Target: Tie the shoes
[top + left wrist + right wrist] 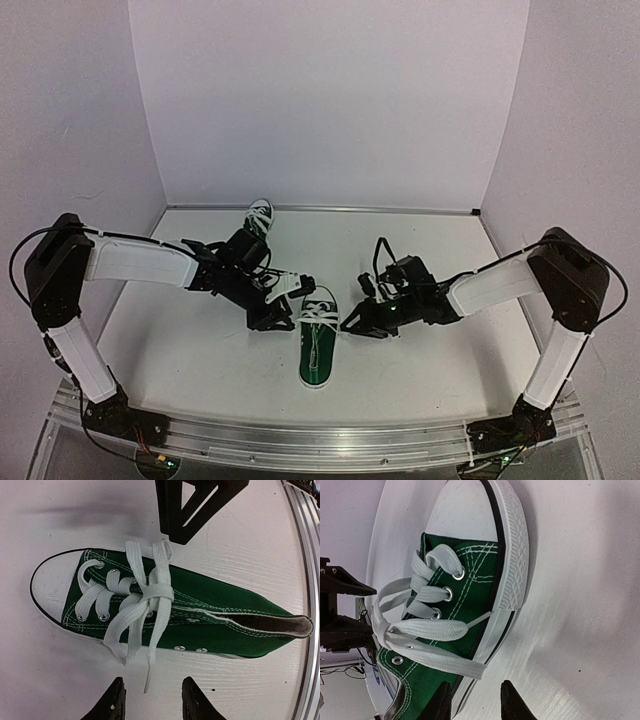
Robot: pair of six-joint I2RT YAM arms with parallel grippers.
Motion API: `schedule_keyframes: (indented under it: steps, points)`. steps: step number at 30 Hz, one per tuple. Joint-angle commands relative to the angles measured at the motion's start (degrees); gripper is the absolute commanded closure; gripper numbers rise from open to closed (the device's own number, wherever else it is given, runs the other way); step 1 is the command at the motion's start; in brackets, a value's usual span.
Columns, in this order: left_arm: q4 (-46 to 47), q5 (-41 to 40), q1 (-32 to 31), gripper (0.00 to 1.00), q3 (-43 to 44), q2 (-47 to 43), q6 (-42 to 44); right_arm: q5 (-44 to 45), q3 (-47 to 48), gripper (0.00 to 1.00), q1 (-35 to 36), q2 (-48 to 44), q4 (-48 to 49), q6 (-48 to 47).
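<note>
Flanking centre-frame green sneaker (318, 345), left gripper (153, 681) and right gripper (476, 686) both spread, empty; second sneaker (259, 214) upper centre. Risk: one-sided lace (150, 597) tug drags light shoe, slackens tied bow.

I can read no text, label, brand, number or sign on any of my feeds. The shoe (215, 610) at 6 o'clock in the top view shows nothing legible, even close up.
</note>
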Motion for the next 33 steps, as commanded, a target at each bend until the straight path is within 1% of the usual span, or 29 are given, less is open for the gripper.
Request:
schedule_keyframes:
  steps: [1, 4, 18, 22, 24, 33]
  points:
    - [0.6, 2.0, 0.0, 0.62, 3.3, 1.1, 0.0, 3.0, -0.4, 0.68, 1.0, 1.1, 4.2, 2.2]
    - [0.9, 2.1, 0.0, 0.62, 3.4, 1.4, -0.2, 3.4, -0.3, 0.68, 1.7, 1.7, 5.2, 2.8]
    - [0.5, 3.3, -0.2, 0.74, 5.1, 3.0, -0.3, 8.4, 0.1, 0.69, 3.9, 2.9, 5.6, 4.5]
    - [-0.1, 2.6, -0.4, 0.76, 5.7, 3.9, -0.2, 9.4, 0.0, 0.69, 4.0, 2.9, 5.6, 5.1]
    - [-0.5, 2.3, -0.5, 0.79, 6.1, 4.4, 0.0, 9.8, -0.1, 0.69, 4.0, 2.6, 5.6, 5.2]
    - [-0.8, 2.1, -0.5, 1.0, 6.9, 4.8, -0.5, 9.8, -1.1, 0.68, 4.0, 0.6, 7.1, 6.6]
